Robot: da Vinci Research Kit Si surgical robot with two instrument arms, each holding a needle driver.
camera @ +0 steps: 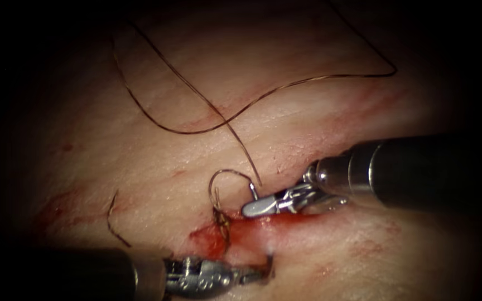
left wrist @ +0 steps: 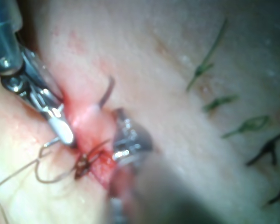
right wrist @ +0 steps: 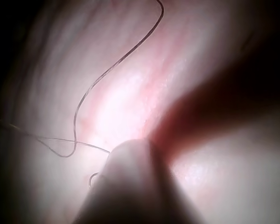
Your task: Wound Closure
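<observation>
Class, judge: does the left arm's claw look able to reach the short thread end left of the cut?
Probably yes: the short thread end lies uncovered on the tissue, near the left claw, which would need drawing back.

Right gripper (camera: 258,207) closed; left gripper (camera: 260,271) closed.

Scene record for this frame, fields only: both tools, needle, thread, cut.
left pincer: beside the needle at the cut; what it holds cannot be told
right pincer: appears shut on the needle, over the cut
needle: partly in the tissue, one end standing out
thread: long loops lying on the tissue
cut: red fluid at it
</observation>
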